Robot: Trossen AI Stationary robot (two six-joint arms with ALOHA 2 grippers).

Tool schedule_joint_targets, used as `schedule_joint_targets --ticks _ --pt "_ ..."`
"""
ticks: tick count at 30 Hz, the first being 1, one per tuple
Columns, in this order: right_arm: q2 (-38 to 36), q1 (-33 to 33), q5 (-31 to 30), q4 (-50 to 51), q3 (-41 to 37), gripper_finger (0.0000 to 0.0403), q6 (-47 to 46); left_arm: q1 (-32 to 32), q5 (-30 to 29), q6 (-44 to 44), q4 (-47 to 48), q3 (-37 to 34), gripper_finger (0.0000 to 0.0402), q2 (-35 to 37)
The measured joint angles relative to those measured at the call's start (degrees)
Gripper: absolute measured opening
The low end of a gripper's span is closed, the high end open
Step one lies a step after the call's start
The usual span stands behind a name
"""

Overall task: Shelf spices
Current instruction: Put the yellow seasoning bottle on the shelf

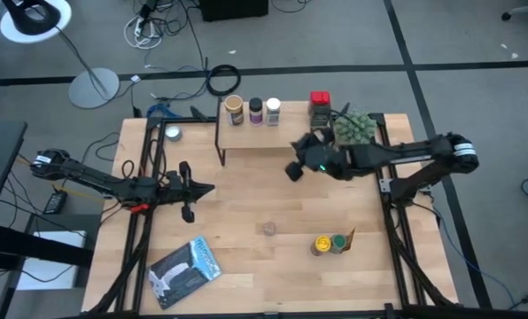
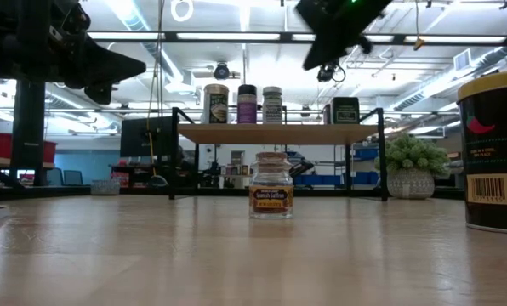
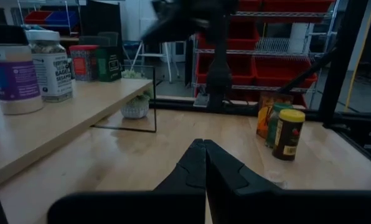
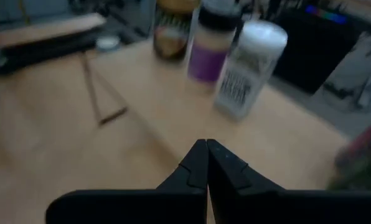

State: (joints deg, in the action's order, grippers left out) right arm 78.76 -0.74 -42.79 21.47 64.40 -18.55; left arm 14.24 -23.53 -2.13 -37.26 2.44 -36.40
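Note:
The shelf (image 1: 277, 137) stands at the table's far side with a tan-lidded jar (image 1: 236, 109), a purple-labelled jar (image 1: 256, 110), a white jar (image 1: 273, 110), a red tin (image 1: 320, 99) and a dark tin (image 1: 322, 114) on its top board. A small brown-labelled jar (image 2: 270, 184) stands alone mid-table (image 1: 269, 229). A yellow-lidded jar (image 1: 322, 244) and a green-lidded jar (image 1: 338, 241) stand near the right front. My right gripper (image 1: 294, 170) hovers shut and empty over the shelf's near right edge (image 4: 206, 148). My left gripper (image 1: 207, 188) waits shut over the table's left part (image 3: 205, 149).
The fuzzy green plant (image 1: 356, 127) sits beside the shelf's right end, just behind my right arm. A flat silver-blue pouch (image 1: 186, 270) lies at the near left. A small round silver tin (image 1: 172, 134) sits left of the shelf. Bare wood shows between the lone jar and the shelf.

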Motion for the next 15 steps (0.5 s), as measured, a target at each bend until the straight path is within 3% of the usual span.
schedule_joint_targets --ticks 7,15 --pt "-5.4 -12.4 -1.9 18.8 0.0 0.0 -14.8 0.0 0.0 0.0 -0.3 0.0 0.0002 0.0" --pt "-8.3 -20.6 3.8 23.4 0.0 0.0016 -19.1 0.0 0.0 -1.2 -0.2 0.0 0.0002 0.0"
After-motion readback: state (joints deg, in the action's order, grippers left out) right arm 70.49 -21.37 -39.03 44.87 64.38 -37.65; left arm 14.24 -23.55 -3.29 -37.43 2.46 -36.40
